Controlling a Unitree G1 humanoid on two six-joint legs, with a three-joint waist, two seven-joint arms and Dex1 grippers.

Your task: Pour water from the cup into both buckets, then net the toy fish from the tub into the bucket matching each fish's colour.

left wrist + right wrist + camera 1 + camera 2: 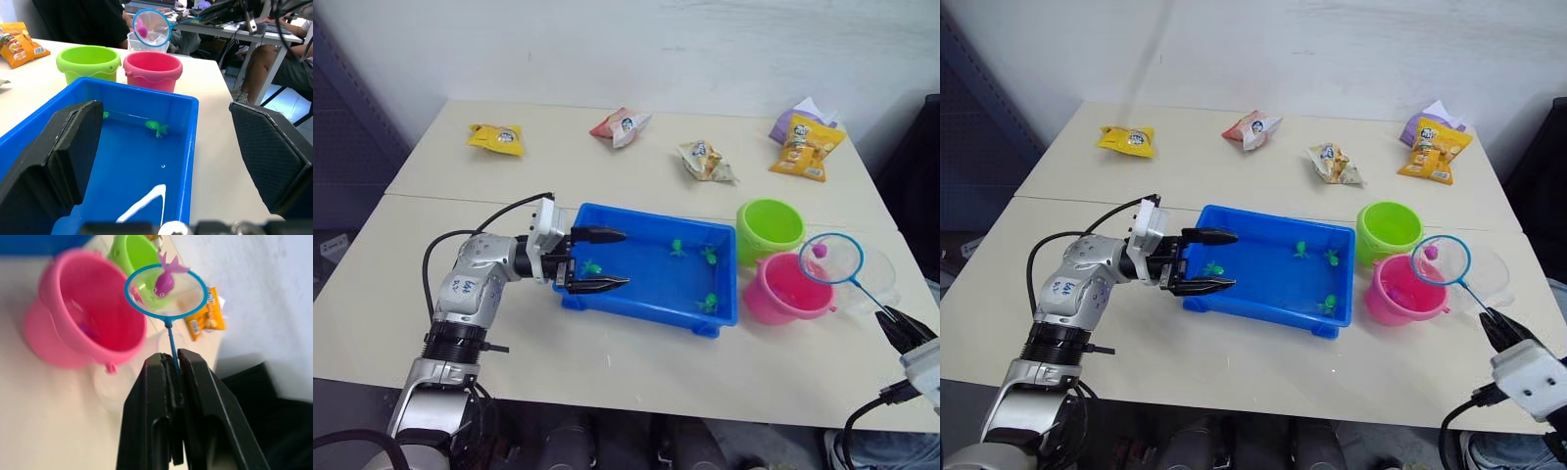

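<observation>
Blue tub sits mid-table, nearer the front edge, with four green toy fish in the water. Left tool has its fingers spread wide, hovering above the tub's left end. Right tool is clamped on the net handle near the table's right edge; the hoop hovers over the pink bucket and carries a magenta fish. Green bucket stands just behind the pink one. Clear cup stands right of the pink bucket.

Five snack packets lie scattered across the table's far side.
</observation>
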